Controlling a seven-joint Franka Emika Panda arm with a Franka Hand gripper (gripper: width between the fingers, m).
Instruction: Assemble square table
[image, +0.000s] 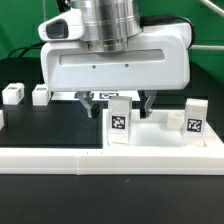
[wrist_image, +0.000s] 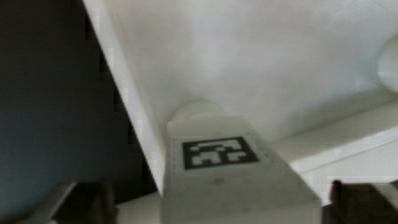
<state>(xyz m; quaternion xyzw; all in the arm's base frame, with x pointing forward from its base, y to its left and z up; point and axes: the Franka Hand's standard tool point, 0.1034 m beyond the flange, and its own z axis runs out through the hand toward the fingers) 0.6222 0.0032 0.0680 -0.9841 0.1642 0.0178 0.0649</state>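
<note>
Since the white leg stands upright at the near corner of the square table slab, the gripper hangs directly over it. Its fingers flank the leg with a gap showing on both sides in the wrist view, so it is wide and holding nothing. That straddle suits a grasp across the leg's flat sides, probably to turn or press it into its corner hole, though whether it is seated there is hidden. A second tagged leg stands upright toward the exterior view's right of the slab. A third leg and a fourth leg wait on the black worktop at the exterior view's left, well apart from the slab, likely kept for later corners.
</note>
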